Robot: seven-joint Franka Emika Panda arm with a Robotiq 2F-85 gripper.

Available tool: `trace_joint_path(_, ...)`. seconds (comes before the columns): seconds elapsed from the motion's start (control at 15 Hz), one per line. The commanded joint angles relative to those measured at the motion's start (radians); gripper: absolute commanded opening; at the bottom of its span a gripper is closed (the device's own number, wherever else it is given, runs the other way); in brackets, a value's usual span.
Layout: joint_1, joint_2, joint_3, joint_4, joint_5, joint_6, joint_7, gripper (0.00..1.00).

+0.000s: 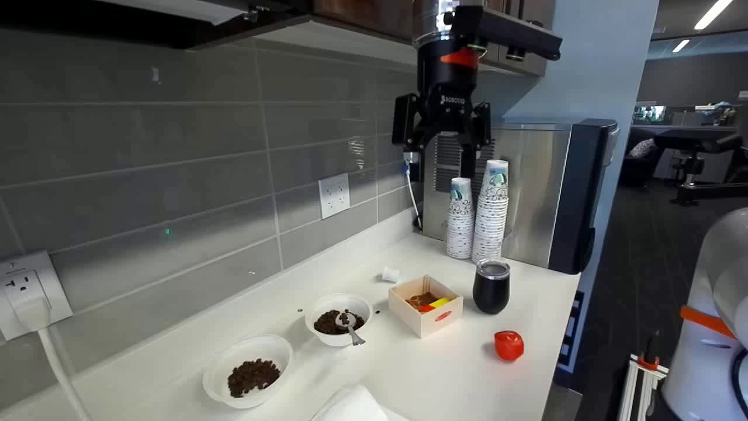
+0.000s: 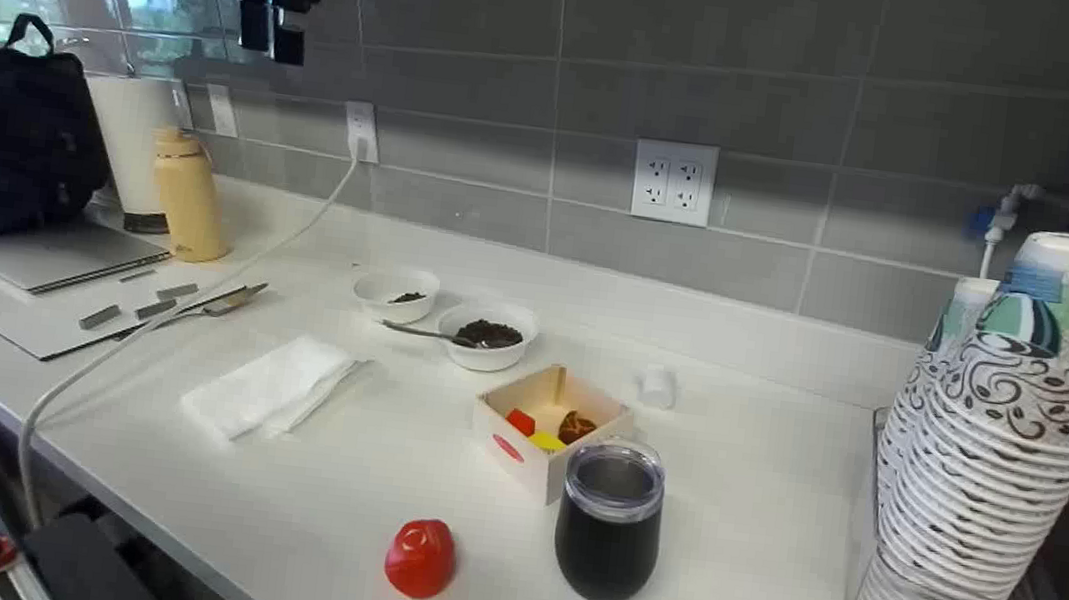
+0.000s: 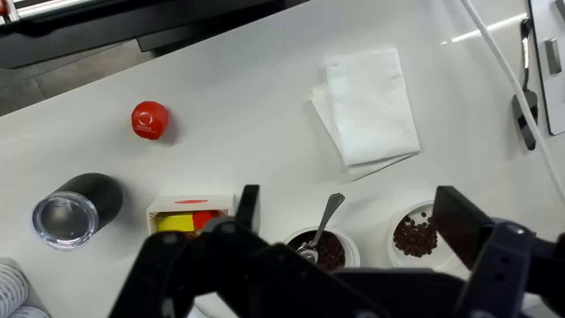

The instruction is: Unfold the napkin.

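Note:
The white napkin (image 3: pixel 371 108) lies folded on the white counter, its layers slightly offset so that an under layer shows along two edges. In an exterior view the napkin (image 2: pixel 271 389) lies flat in front of the bowls; in an exterior view only part of the napkin (image 1: pixel 352 406) shows at the bottom edge. My gripper (image 3: pixel 347 194) is open and empty, with its fingers wide apart. It is high above the counter and apart from the napkin, as the gripper (image 1: pixel 442 166) and the gripper (image 2: pixel 273 37) show in the exterior views.
A bowl with a spoon (image 1: pixel 363 309) and another bowl (image 1: pixel 213 380) hold dark bits. A wooden box (image 2: pixel 512 453), a black tumbler (image 2: pixel 605 550), a red object (image 2: pixel 421 559) and cup stacks (image 1: pixel 492 219) stand nearby. A white cable (image 2: pixel 225 280) crosses the counter. Cabinets (image 1: pixel 362 20) hang above.

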Motion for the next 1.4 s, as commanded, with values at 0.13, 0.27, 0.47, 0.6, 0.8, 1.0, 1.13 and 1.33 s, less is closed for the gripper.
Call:
trace_joint_path(0.13,-0.009,0.000,0.006,0.003,0.003,-0.004,-0.004,1.00)
trace_joint_path(0.27,-0.003,-0.001,0.004,-0.057,0.035,0.036,-0.006,1.00)
trace_joint_path(0.47,0.020,-0.012,0.013,-0.170,0.097,0.095,-0.026,1.00)
trace_joint_path(0.6,0.042,-0.019,0.023,-0.246,0.143,0.136,-0.044,1.00)
trace_joint_path(0.8,0.084,-0.023,0.052,-0.365,0.218,0.236,-0.064,1.00)
trace_joint_path(1.0,0.136,0.006,0.085,-0.471,0.280,0.378,-0.096,1.00)
trace_joint_path(1.13,0.173,0.048,0.101,-0.528,0.310,0.483,-0.126,1.00)
trace_joint_path(1.33,0.213,0.182,0.101,-0.499,0.354,0.622,-0.152,1.00)
